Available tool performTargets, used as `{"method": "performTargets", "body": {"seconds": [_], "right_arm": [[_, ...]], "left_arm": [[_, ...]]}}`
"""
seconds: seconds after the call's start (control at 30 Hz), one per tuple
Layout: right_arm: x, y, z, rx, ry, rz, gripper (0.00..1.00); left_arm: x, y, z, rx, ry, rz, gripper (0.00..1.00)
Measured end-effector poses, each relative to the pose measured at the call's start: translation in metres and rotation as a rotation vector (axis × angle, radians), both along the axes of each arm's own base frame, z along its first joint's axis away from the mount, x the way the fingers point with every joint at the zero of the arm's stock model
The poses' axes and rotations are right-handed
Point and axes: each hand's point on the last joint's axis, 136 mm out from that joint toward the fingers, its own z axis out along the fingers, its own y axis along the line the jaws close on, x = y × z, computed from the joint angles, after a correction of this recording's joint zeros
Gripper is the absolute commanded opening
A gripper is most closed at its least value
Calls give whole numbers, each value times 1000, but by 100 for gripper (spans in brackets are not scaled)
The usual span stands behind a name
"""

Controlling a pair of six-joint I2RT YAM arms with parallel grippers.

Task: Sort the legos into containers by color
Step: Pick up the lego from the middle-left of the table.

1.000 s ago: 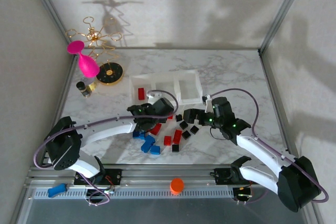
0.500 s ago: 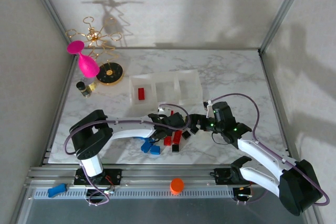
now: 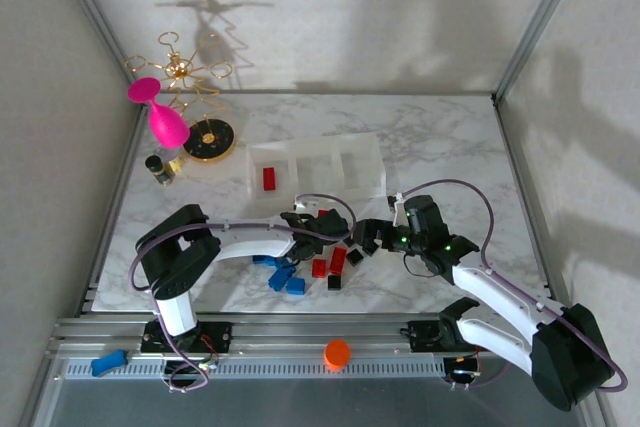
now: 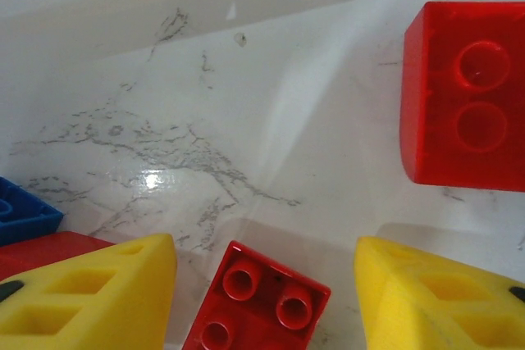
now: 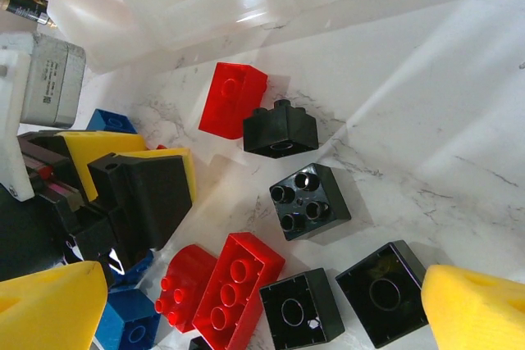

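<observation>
- Mid-frame, top view: left gripper (image 3: 318, 228) and right gripper (image 3: 366, 238) low over legos (image 3: 319, 268); containers (image 3: 312, 169) just above.
- Left wrist: gripper released, red brick (image 4: 257, 301) lower centre between fingers.
- Right wrist: gripper released wide, black bricks (image 5: 312, 201) centre, containers top.

The light is bright and even, with soft shadows on the back wall (image 3: 330, 17). Glare spots shine on the marble table (image 4: 152, 178). The close yellow fingers (image 4: 90, 293) look slightly blurred.
</observation>
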Motion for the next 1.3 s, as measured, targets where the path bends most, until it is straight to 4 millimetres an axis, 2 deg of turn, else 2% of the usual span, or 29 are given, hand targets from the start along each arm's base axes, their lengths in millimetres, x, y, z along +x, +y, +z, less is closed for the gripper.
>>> {"method": "performTargets", "body": {"seconds": [0.2, 0.37, 0.97, 1.17, 1.3], "right_arm": [[0, 0, -2, -4, 7, 0, 99], [0, 0, -4, -8, 13, 0, 99], [2, -2, -7, -22, 12, -14, 99], [6, 0, -4, -21, 11, -13, 99], [9, 3, 2, -9, -2, -11, 99]], "left_arm": [[-1, -2, -2, -12, 5, -13, 53], [-5, -7, -13, -20, 43, -31, 46], [-3, -10, -11, -28, 36, -34, 27], [-3, -7, -4, -26, 36, -32, 26], [4, -8, 13, -51, 11, -23, 27]]}}
